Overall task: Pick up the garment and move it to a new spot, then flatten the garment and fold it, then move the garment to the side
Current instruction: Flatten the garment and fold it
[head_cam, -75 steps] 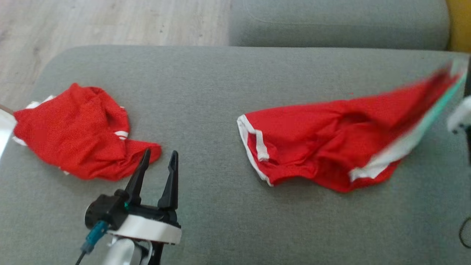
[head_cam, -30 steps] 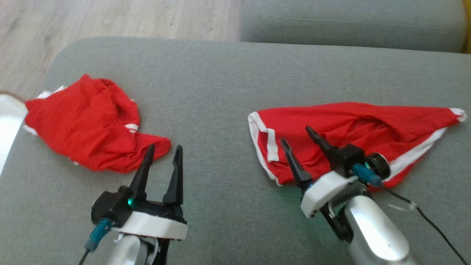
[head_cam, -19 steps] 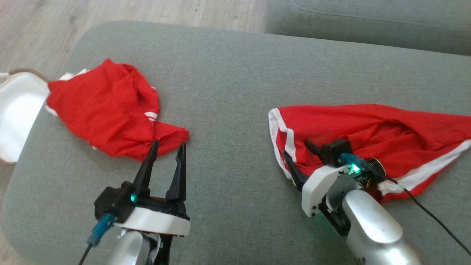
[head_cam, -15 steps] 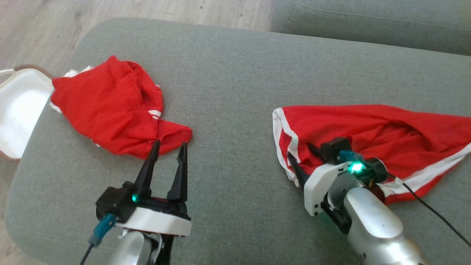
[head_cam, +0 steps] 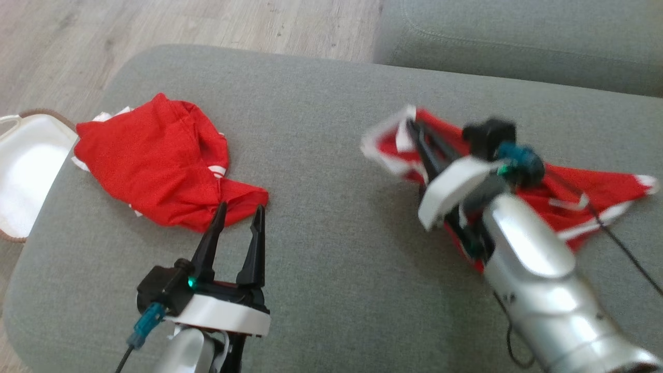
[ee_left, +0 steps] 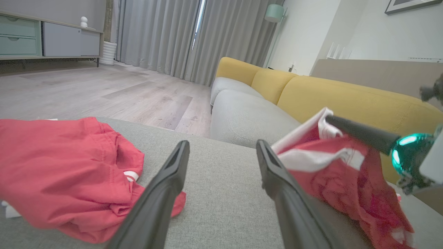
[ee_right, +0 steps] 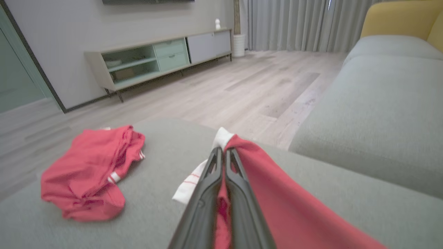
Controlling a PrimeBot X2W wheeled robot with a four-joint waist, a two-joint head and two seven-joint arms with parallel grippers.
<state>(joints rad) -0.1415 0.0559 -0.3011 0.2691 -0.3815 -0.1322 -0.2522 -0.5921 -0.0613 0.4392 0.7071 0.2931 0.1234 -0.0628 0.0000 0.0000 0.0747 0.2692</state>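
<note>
The red white-trimmed fabric garment (ee_right: 277,193), at two o'clock on the grey upholstered cushion (head_cam: 321,129), is pinched by its corner in the right gripper (ee_right: 223,152); the left gripper (head_cam: 240,210) is spread at seven o'clock.

- Two red garments with white trim: one crumpled garment (head_cam: 155,160) at the centre left of the head view, one lifted garment (head_cam: 606,186) at its centre right.
- Two grippers: the left gripper (head_cam: 237,217) at the lower left of the head view, the right gripper (head_cam: 414,127) at its centre right. Each has two dark fingers.
- Two grey seat cushions: the near cushion (head_cam: 321,155) across the middle, the far cushion (head_cam: 518,46) at the upper right.
- One white container (head_cam: 26,171) at the left edge.
- Three yellow back cushions (ee_left: 346,103) on the right of the left wrist view.
- One sideboard (ee_right: 155,58) at the upper left of the right wrist view.
</note>
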